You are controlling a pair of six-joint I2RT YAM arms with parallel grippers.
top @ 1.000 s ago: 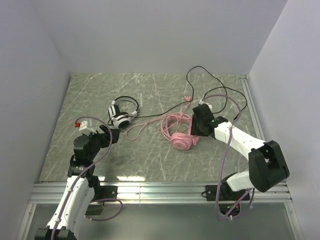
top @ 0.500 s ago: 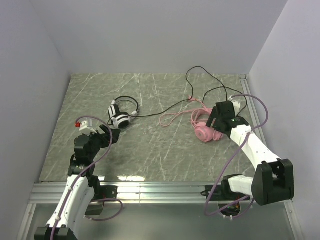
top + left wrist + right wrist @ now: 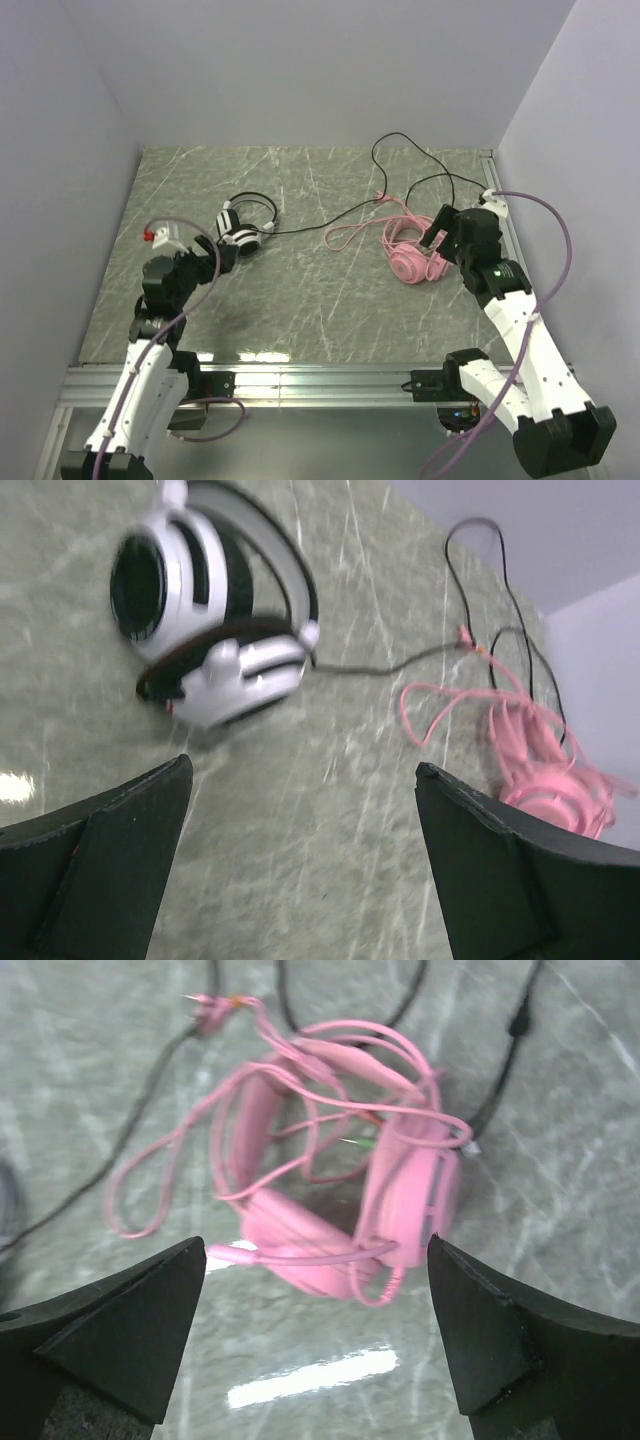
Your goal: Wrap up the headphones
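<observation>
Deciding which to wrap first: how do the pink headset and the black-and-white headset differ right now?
Colour: the pink headset is all pink; the black-and-white headset has white cups with black trim.
Cable: the pink cable lies tangled over the pink headset with one loop out; the black cable trails far from the black-and-white headset across the table.
Both lie loose, unwrapped.

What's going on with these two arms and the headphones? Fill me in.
Two robot arms are meant to wrap up headphones, and right now neither holds anything. The right gripper is open, just beside the pink headphones, whose pink cable lies partly looped over the headset with one loop trailing on the table. The left gripper is open too, poised short of the black-and-white headphones. Their black cable sprawls unwound across the table toward the far right.
</observation>
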